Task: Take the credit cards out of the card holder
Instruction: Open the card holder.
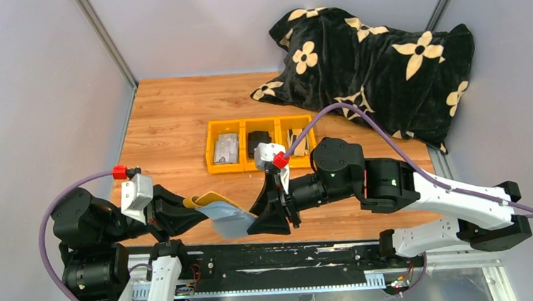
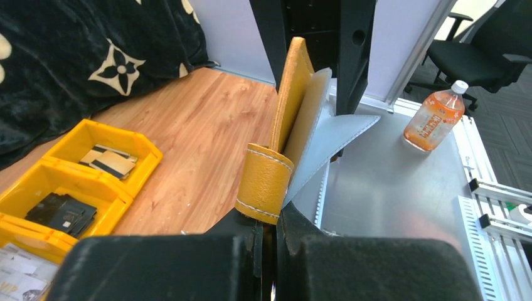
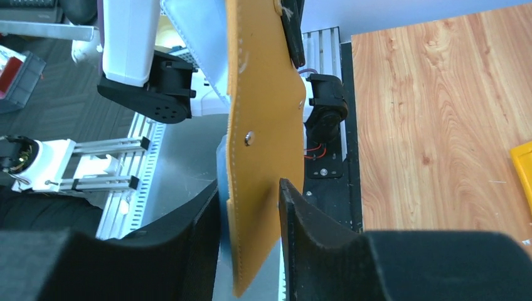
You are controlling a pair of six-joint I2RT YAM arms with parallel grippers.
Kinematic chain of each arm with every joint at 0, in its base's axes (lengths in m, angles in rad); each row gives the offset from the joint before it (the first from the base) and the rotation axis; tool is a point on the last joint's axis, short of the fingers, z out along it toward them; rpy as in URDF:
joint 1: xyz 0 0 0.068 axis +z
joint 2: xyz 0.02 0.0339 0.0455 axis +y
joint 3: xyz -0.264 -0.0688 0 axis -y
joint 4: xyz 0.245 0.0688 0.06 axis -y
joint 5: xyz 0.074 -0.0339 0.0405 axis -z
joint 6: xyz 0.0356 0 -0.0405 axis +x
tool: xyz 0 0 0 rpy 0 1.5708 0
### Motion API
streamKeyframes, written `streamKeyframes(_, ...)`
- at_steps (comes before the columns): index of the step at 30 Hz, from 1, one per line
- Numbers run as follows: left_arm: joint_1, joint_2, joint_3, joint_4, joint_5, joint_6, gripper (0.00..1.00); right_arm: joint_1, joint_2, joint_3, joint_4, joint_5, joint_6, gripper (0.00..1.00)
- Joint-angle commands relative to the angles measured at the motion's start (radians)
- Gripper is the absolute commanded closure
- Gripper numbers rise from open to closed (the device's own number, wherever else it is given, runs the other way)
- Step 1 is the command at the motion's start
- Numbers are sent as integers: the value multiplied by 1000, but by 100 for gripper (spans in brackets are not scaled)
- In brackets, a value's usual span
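Card holder (image 1: pixel 210 199), pinched at its fold by the left gripper (image 2: pixel 270 229), runs lengthwise between the right gripper's (image 3: pixel 248 207) half-parted jaws.

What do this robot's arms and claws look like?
The left arm and right arm mix black joints with white links. A purple cable runs to each wrist, ending at a red cap beside a white block. The left end effector and right end effector have black wedge-shaped fingers.
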Motion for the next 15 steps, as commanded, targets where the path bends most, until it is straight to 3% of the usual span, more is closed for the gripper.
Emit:
streamKeyframes(1,3,7,21,3,24,-46,100,5,-5,44,-14,-26,7,67)
streamKeyframes(4,3,7,22,3,26,-43,100,5,-14,42,-10,-51,6,69)
streamKeyframes(11,3,12,25,4,21,-36,100,5,-59,22,-10,-83,3,58)
streamKeyframes(15,3,16,34,3,18,-34,100,5,-75,10,-24,-73,-2,61)
